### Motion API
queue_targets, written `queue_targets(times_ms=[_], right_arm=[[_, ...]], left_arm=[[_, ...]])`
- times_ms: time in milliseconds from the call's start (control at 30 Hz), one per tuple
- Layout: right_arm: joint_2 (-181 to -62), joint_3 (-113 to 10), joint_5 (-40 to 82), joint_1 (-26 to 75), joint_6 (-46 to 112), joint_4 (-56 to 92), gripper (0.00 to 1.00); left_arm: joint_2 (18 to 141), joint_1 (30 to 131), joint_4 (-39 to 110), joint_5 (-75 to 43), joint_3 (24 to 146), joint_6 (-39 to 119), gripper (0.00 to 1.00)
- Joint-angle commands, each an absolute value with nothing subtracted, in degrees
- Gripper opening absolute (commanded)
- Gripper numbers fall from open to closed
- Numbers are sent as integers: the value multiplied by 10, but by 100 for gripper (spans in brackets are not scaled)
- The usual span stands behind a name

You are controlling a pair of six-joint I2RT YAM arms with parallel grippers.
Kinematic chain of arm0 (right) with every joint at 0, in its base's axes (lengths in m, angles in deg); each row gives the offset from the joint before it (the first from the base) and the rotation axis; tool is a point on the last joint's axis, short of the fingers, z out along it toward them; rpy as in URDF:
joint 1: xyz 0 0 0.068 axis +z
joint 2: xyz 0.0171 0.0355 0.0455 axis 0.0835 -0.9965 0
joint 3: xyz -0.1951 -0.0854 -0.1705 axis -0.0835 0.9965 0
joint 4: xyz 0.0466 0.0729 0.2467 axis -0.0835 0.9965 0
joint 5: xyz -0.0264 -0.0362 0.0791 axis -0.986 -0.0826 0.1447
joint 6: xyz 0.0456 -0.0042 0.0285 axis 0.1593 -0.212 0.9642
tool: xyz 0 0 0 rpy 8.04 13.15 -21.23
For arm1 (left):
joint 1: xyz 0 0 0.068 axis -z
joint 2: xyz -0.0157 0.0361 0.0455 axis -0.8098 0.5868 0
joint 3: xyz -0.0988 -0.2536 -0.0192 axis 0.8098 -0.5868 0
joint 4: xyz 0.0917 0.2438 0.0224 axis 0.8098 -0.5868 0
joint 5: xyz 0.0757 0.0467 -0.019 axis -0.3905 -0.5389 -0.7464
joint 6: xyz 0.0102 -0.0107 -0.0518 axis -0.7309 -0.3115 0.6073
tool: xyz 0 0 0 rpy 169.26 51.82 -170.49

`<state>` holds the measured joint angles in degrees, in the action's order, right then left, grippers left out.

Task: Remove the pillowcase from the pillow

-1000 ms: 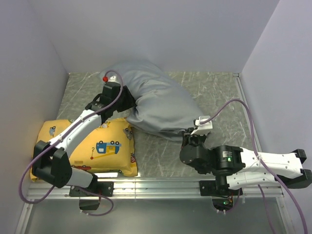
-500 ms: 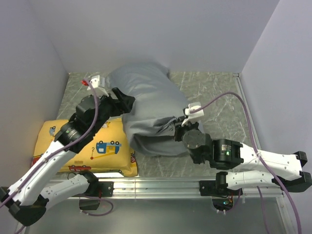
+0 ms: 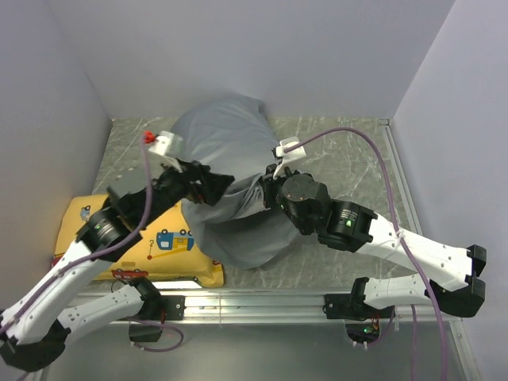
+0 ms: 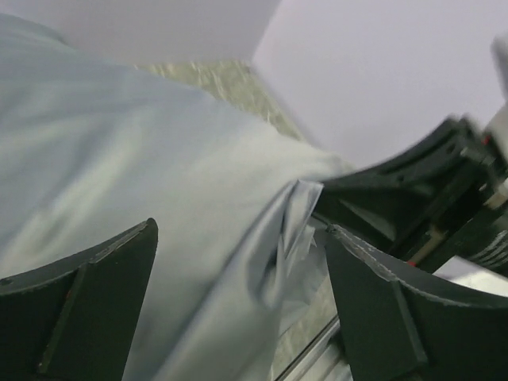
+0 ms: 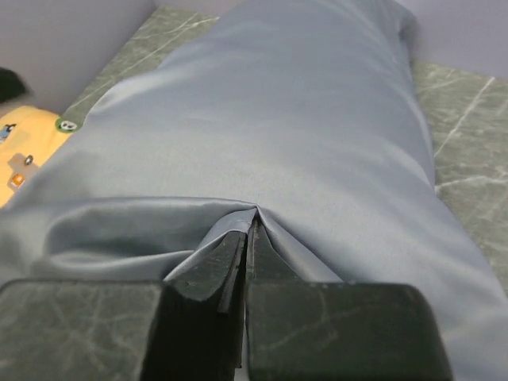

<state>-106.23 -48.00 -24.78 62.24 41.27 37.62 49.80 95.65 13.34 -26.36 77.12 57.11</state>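
At the table's [image 3: 349, 151] left edge lies a yellow printed pillow [image 3: 171, 238], not part of the job. Just beside it, the left gripper [image 4: 240, 230] hovers over grey cloth with its jaws spread wide, gripping nothing. In the centre is the grey pillowcase [image 3: 226, 139], bulging, with the pillow hidden inside. Further right, the right gripper [image 5: 248, 226] is pinched tight on a fold of the case. Peeling looks barely begun. Next, probably, the left jaws must clamp the bulk while the right pulls.
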Motion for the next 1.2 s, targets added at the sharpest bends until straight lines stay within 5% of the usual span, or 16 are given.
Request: queue_targets(times_ms=[0, 300, 533, 667, 933, 1000, 1100, 1167], right_arm=[[-1057, -527, -205, 598, 411, 321, 0], [-1044, -522, -145, 574, 435, 313, 0], [-1021, -524, -141, 564, 436, 320, 0], [-997, -509, -146, 559, 443, 319, 0], [-939, -449, -123, 559, 458, 313, 0], [-931, -430, -144, 558, 463, 316, 4], [-922, -411, -177, 559, 469, 333, 24], [-924, -404, -230, 559, 479, 357, 46]], left_arm=[[546, 999, 163, -240, 771, 509, 93], [630, 1124, 213, -378, 785, 401, 94], [715, 1214, 225, -629, 837, 334, 87], [746, 1216, 252, -774, 846, 336, 68], [725, 1186, 339, -779, 853, 329, 20], [735, 1184, 336, -760, 868, 331, 10], [747, 1183, 332, -750, 888, 346, 6], [757, 1183, 317, -749, 898, 354, 6]])
